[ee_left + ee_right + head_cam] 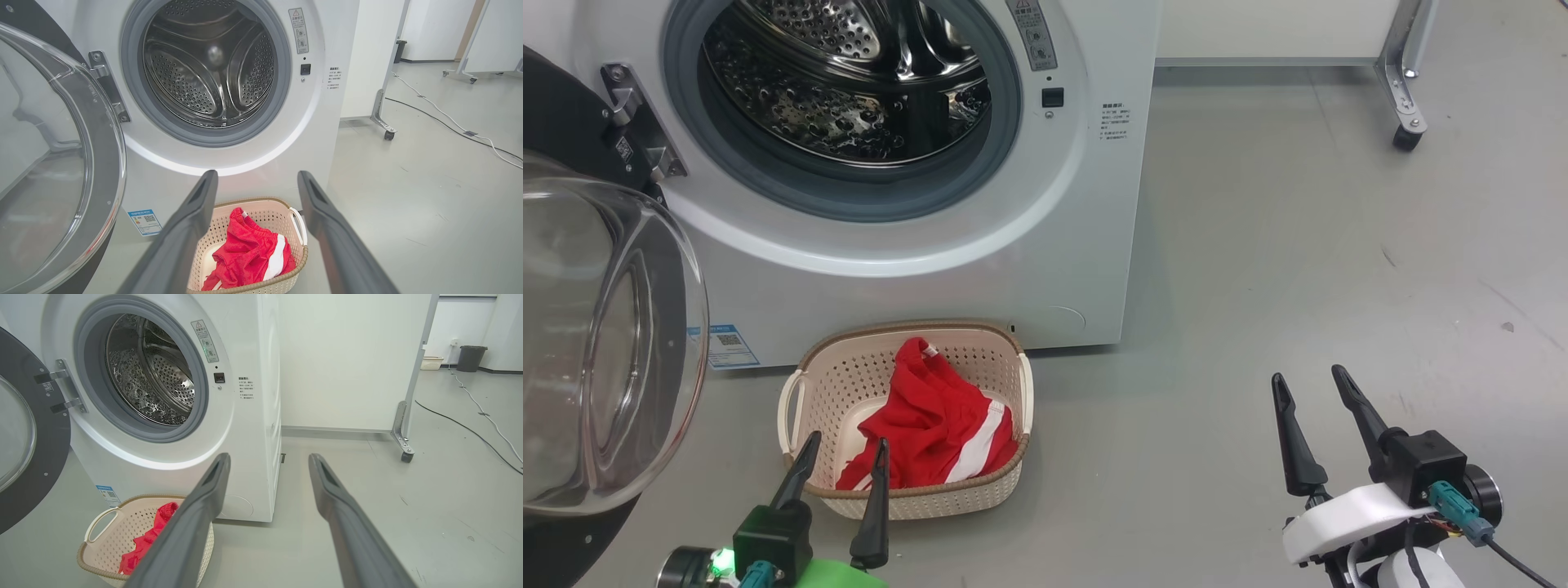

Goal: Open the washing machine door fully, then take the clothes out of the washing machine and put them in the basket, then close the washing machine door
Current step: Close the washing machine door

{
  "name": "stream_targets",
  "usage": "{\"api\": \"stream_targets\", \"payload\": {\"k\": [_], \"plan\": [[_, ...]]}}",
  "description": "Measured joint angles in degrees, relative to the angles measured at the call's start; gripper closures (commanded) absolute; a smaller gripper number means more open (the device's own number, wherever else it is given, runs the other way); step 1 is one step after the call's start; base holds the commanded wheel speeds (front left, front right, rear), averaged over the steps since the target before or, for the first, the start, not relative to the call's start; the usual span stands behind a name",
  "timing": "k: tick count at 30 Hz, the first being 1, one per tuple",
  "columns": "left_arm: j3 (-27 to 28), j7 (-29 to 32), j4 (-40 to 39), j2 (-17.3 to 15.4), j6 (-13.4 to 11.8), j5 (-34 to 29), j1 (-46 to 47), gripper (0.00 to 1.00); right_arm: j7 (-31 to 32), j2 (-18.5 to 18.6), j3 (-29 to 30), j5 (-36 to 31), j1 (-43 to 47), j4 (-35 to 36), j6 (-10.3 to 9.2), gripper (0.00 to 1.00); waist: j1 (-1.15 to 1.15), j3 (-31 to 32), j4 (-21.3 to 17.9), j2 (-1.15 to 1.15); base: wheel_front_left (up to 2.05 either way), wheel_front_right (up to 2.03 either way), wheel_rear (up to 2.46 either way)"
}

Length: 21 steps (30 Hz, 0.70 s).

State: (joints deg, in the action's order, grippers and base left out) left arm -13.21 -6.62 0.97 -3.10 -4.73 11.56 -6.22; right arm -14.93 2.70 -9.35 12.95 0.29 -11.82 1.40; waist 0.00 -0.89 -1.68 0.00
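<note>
One red fabric garment with white stripes [931,425], crumpled in cream perforated plastic basket [805,384] on grey floor [1258,286], just before white front-loading washing machine [1045,245]. Its round black-rimmed glass door [605,343] hangs open. The left gripper [848,441] is spread at the basket's near rim; the right gripper [1308,376] is spread, empty.

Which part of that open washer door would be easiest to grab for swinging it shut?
Probably the black rim of the washing machine door, away from the hinge, coming from the left with the left gripper. The bulging glass is too wide and smooth.
</note>
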Motion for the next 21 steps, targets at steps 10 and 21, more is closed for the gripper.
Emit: {"api": "stream_targets", "payload": {"k": [10, 21], "plan": [[0.11, 0.08, -0.46, -0.09, -0.01, 0.0, -0.01, 0.0, 0.0, -0.04, 0.12, 0.0, 0.0, -0.05, 0.0, 0.0, 0.0, 0.32, -0.08, 0.0, -0.52, 0.52, 0.0], [0.1, 0.52, -0.98, -0.2, -0.01, 0.0, -0.67, 0.0, 0.0, -0.09, 0.15, 0.0, 0.0, -0.07, 0.0, 0.0, 0.0, 0.52, -0.05, 0.0, -0.11, 0.11, 0.0]]}}
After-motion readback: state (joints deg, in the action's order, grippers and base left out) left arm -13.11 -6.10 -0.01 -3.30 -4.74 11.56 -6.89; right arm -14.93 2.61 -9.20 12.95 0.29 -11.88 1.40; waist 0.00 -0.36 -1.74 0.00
